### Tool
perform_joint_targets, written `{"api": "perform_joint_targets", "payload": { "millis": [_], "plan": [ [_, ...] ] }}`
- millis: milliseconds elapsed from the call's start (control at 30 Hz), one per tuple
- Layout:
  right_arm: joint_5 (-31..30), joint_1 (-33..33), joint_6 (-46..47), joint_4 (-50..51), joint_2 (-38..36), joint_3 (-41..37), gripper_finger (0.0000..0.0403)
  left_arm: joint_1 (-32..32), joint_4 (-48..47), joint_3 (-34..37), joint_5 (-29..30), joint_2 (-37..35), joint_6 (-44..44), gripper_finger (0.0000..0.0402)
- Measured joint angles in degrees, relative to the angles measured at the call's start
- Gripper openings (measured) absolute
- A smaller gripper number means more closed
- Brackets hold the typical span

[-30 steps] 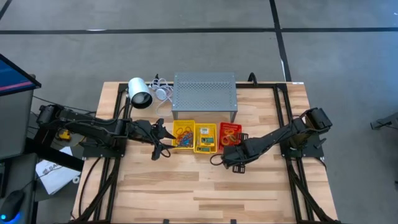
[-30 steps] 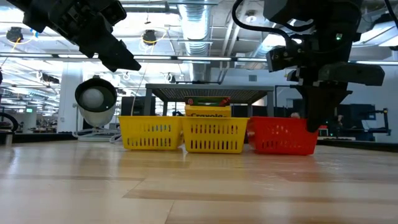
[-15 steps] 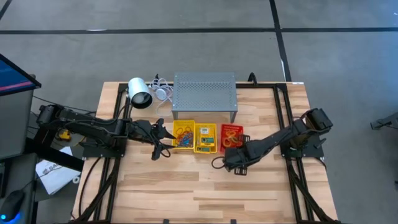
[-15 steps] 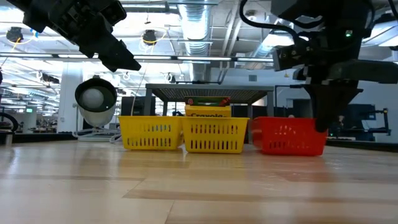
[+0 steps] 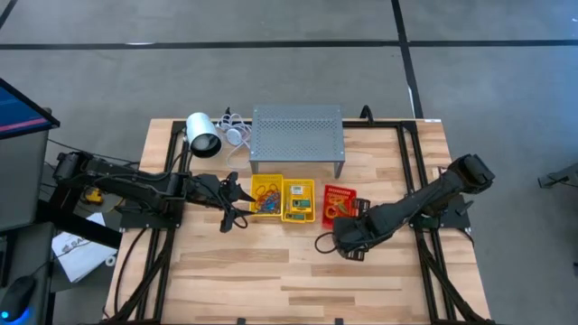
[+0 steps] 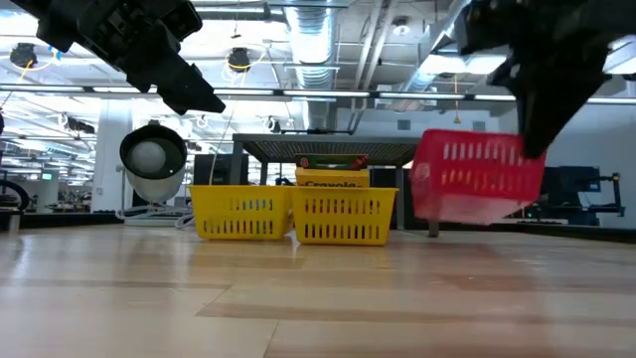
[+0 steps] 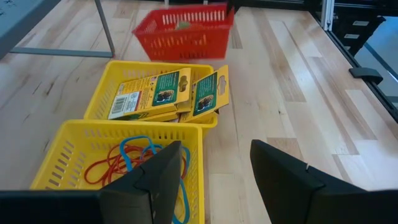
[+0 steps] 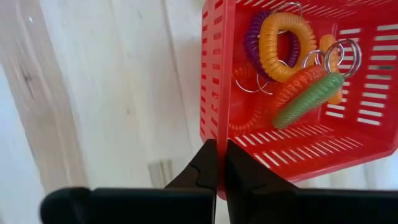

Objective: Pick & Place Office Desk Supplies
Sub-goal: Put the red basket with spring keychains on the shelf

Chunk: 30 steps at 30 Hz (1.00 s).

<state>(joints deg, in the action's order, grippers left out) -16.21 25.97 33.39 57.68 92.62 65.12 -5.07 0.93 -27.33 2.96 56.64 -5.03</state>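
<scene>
A red basket [image 6: 477, 179] of coiled orange, purple and green rings [image 8: 292, 68] hangs above the wood, with my right gripper [image 8: 217, 163] shut on its wall. In the high view the red basket [image 5: 336, 200] shows right of two yellow baskets on the table. One yellow basket [image 5: 266, 197] holds rubber bands. The other [image 5: 299, 199] holds crayon boxes [image 7: 165, 93]. My left gripper [image 7: 214, 171] stands open in the air just left of the rubber-band basket, touching nothing. My right gripper pinches the red basket's side wall at its rim [image 8: 217, 127], close to a corner. One finger is inside the basket and one outside. The fingers [image 8: 204, 165] come from above, pointing steeply down. The basket is lifted clear of the table, nearly level, with the rings still inside.
A grey perforated stand [image 5: 297, 137] is behind the baskets, and a white lamp [image 5: 203, 135] lies at the back left. Black rails [image 5: 172, 181] run along both table sides. Bare wood [image 5: 289, 271] stretches toward the near edge.
My right gripper has risen and drawn a little toward the table's near edge. The red basket has come with it: it stood on the table beside the yellow baskets and now hangs clear of the wood.
</scene>
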Motion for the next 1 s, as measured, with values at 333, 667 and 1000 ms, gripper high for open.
{"api": "perform_joint_targets", "payload": {
  "millis": [333,667,1000],
  "plan": [
    [-0.33,0.4,2.25,13.67,-0.53,8.2,0.0001,-0.01,0.02,0.0,0.0,0.0,-0.01,0.0186],
    [-2.17,1.89,4.09,24.47,-0.55,15.62,0.0001,-0.01,0.02,0.0,0.0,0.0,-0.01,0.0186],
    [-7.71,-0.54,-1.97,28.95,-0.53,21.01,0.0001,-0.01,0.02,0.0,0.02,0.0,-0.01,0.0186]
  ]
}}
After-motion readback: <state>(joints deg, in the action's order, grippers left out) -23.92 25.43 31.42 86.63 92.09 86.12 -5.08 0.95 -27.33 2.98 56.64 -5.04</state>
